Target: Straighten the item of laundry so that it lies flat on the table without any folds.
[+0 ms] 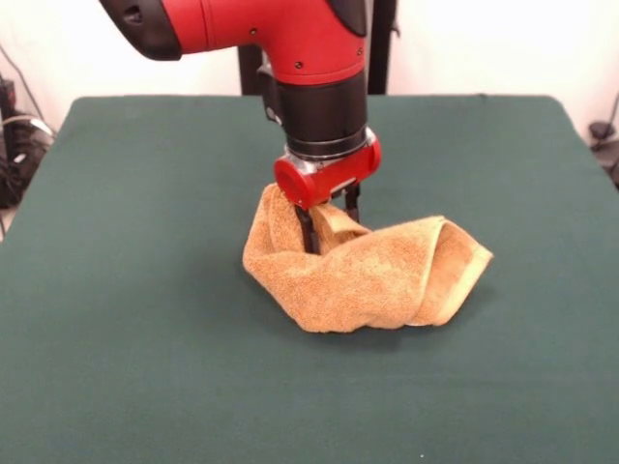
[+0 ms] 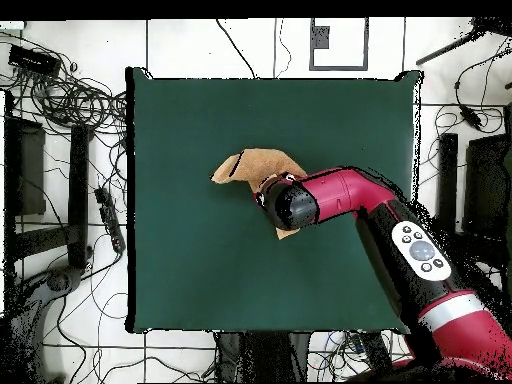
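green felt of the table stretched bare along its near edge, and the red and black arm came down over the table's middle. crumpled near the centre, well clear of all four edges, lay the orange-tan towel, bunched in thick folds with one end doubled over. smallest of all, the gripper stood upright in the towel's bunched end, its dark fingers set wide around a raised fold of the cloth.
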